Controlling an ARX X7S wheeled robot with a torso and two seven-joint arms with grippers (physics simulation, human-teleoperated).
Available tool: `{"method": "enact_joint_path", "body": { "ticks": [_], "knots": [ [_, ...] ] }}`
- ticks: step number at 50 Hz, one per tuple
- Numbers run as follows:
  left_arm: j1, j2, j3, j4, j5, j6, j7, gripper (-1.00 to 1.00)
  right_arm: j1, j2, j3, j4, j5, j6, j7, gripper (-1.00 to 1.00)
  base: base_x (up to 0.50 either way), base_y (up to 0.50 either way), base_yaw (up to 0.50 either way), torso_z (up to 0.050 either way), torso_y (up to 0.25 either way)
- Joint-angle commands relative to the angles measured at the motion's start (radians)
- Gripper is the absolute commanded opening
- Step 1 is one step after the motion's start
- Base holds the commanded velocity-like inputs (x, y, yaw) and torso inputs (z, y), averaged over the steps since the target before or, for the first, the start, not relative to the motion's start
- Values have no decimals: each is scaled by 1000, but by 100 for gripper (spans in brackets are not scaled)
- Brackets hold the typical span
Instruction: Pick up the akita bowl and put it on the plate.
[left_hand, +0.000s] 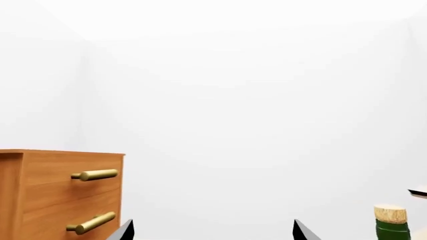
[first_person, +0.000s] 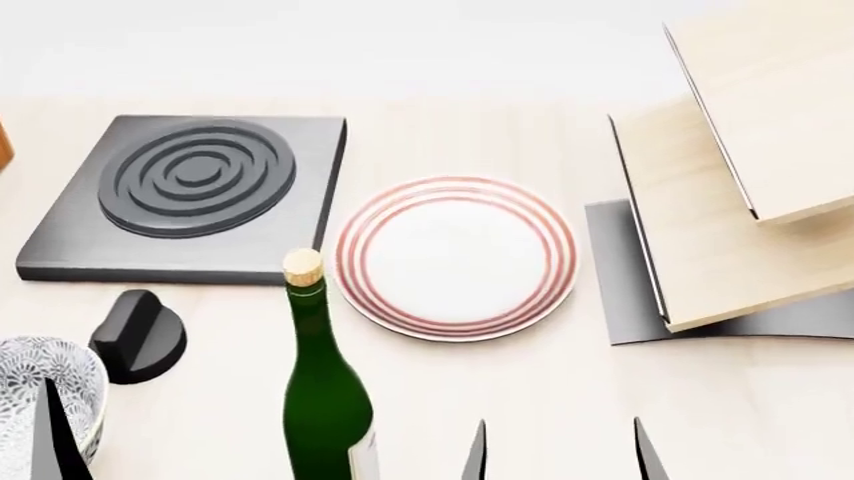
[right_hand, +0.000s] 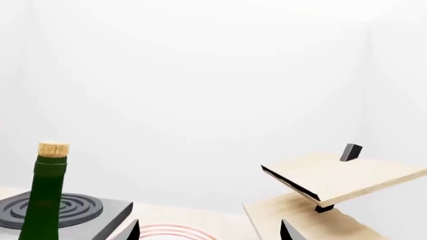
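The akita bowl (first_person: 47, 385), white with a dense grey-blue pattern, sits at the near left corner of the table in the head view. One dark finger (first_person: 56, 435) of my left gripper stands just in front of it. In the left wrist view my left gripper (left_hand: 213, 231) is open with only white wall between its tips, and the bowl is out of view there. The plate (first_person: 455, 256), white with red rings, lies mid-table. My right gripper (first_person: 561, 452) is open near the front edge, on the near side of the plate (right_hand: 175, 232), holding nothing.
A green corked bottle (first_person: 324, 385) stands between the bowl and the plate. A dark square burner (first_person: 194, 190) lies at the back left, with a black knob (first_person: 138, 335) in front of it. A slanted wooden rack (first_person: 734, 170) fills the right. A wooden drawer cabinet (left_hand: 60, 192) is beyond the left arm.
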Motion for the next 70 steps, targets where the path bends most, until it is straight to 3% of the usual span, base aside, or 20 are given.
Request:
{"method": "enact_joint_path", "body": {
  "ticks": [1,70],
  "knots": [
    [0,-5,4,2,1,0,-6,100,-1,6,-6,-5,1,-3,5,100,168,0,0,0,0],
    [4,-33,17,7,-4,10,-41,100,10,31,-35,-4,10,-3,34,100,172,0,0,0,0]
  ]
}}
